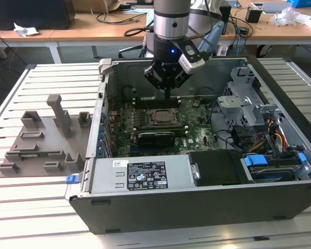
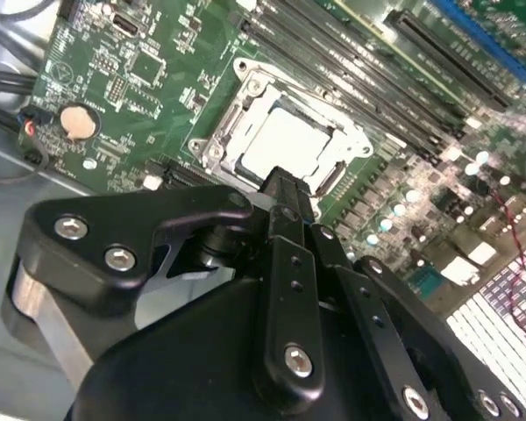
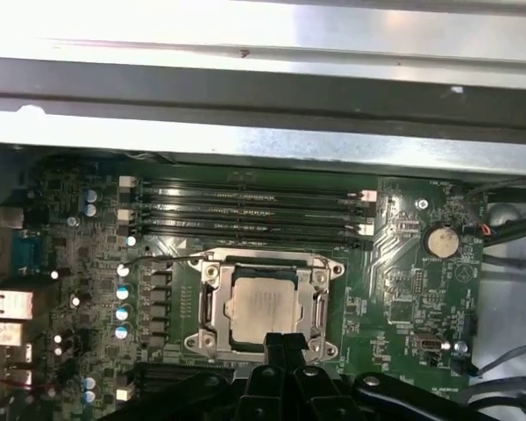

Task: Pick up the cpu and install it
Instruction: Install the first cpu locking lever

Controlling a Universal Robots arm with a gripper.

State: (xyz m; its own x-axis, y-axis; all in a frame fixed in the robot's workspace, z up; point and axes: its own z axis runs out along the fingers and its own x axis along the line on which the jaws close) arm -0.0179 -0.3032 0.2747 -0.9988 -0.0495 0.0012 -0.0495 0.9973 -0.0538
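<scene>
Cpu (image 3: 262, 307) sits flat in the socket frame (image 3: 212, 303) on the motherboard (image 3: 412, 281), its pale metal top facing up, its near edge partly hidden by the fingers in both wrist views. By the look of it, the chip is already seated in its place, and nothing is in the tool's grip.

Tool (image 3: 282, 342) hangs above and a little to 1 side of the chip: in the first wrist view the tips of the 2 fingers (image 2: 285, 197) are pressed together in a narrow point right at the chip's near edge, with no gap between them. In the second wrist view the same closed point overlaps that edge of the silver square. So the chip lies straight ahead of the fingertips and below them, with a clear gap. They don't touch it.

Chip is square, so no long axis to speak of; its edges run parallel with the 4 memory slots (image 3: 245, 210) just beyond the socket.

Out wider, in the exterior view the arm reaches down into the open computer case (image 1: 197, 202) on the slatted bench (image 1: 36, 207), with the tool (image 1: 167, 96) over the socket. A grey parts tray (image 1: 41, 145) sits on the bench, to the exterior view's left of the case.
</scene>
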